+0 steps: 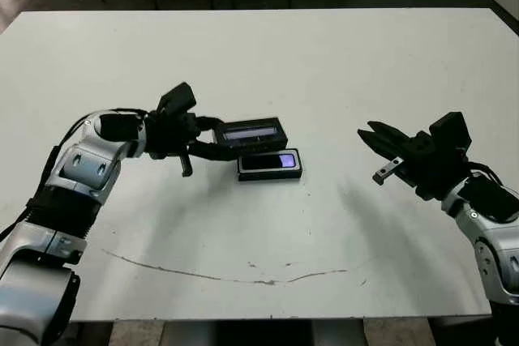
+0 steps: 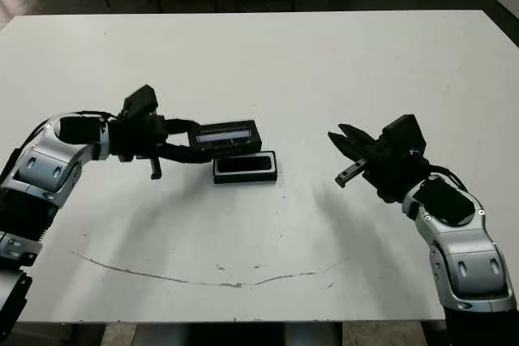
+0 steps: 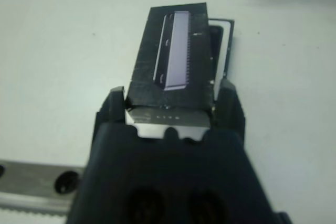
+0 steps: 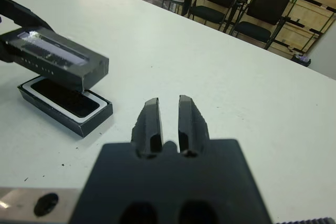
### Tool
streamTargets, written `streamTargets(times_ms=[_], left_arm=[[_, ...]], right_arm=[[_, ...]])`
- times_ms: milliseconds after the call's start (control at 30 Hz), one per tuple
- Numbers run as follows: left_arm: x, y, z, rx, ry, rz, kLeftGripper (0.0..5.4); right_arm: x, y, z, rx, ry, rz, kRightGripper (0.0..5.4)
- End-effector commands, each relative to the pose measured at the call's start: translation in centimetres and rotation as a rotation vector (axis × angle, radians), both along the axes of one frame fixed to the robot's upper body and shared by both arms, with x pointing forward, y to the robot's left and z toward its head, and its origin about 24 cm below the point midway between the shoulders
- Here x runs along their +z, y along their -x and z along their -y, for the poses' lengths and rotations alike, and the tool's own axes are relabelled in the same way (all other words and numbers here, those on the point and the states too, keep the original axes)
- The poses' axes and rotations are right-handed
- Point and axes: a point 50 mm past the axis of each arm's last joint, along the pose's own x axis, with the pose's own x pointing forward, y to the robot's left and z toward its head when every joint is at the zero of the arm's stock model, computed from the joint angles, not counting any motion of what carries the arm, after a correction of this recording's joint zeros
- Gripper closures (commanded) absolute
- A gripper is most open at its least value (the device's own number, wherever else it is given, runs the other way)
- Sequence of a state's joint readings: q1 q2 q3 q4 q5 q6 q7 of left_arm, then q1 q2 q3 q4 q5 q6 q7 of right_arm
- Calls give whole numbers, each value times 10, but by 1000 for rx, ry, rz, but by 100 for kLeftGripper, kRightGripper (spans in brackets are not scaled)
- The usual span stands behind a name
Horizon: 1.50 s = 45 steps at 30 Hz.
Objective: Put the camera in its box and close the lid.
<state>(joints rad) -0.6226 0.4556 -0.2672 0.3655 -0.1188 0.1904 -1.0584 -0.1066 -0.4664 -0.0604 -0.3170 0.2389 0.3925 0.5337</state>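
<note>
The box [image 1: 243, 174], a shallow black tray with a white lining, lies flat near the table's middle. The camera [image 1: 272, 161] rests inside it, its glossy bluish face up. My left gripper [image 1: 217, 140] is shut on one short end of the lid [image 1: 253, 131], a flat black cover with a silvery strip. The lid is held level, a little above the table, over the box's far long edge. In the left wrist view the lid [image 3: 173, 56] sticks out between the two fingers. My right gripper [image 1: 371, 137] hovers to the right of the box, shut and holding nothing.
The white table [image 1: 324, 62] has a thin dark scuff line [image 1: 235, 277] near its front edge. Black chairs [image 4: 262, 9] and shelving stand beyond the far side.
</note>
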Motion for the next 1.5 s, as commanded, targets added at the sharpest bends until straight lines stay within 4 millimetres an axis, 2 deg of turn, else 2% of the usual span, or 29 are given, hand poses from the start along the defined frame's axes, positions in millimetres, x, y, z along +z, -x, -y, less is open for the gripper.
streamTargets(times_ms=[33, 233, 533, 1033, 1500], left_arm=[[-8, -1, 2, -11, -36, -31, 467], [-14, -2, 6, -24, -84, -71, 467], [-22, -3, 11, -57, -67, -132, 479], [-19, -1, 19, -121, -113, -126, 482], [-35, 3, 37, -158, -342, -14, 482]], right_arm=[[-2, 0, 3, -1, 14, -13, 540], [-2, -1, 5, -1, 13, -18, 540], [-1, -2, 6, -3, 21, -7, 540], [-4, -2, 7, -15, 31, -9, 540], [-5, -2, 8, -13, 31, -14, 540]])
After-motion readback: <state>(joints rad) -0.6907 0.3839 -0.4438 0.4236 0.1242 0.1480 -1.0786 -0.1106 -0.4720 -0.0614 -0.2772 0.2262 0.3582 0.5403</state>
